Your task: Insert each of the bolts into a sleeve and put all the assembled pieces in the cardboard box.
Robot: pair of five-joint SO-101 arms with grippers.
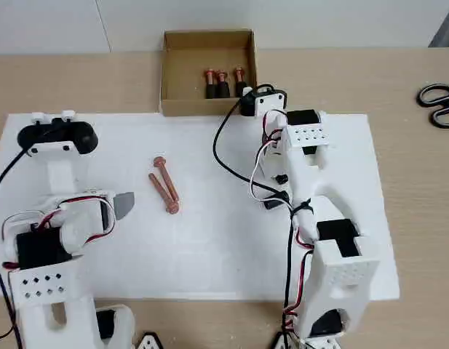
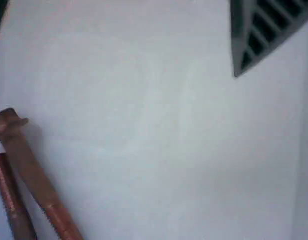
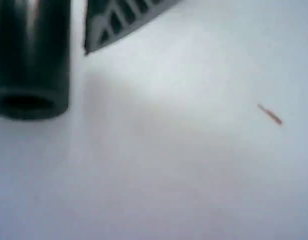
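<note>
- Two copper bolts lie close together on the white sheet covering the bench. They are bare, likely waiting for sleeves.
- A black sleeve sits just beside the right tool, its open end showing; whether it is gripped, I cannot tell.
- The cardboard box at the far edge holds three assembled pieces, standing together.
- The left tool hangs near the bolts, but I cannot tell how wide it is.
- Scissors lie well apart from the work, so the way to the bolts looks open.
</note>
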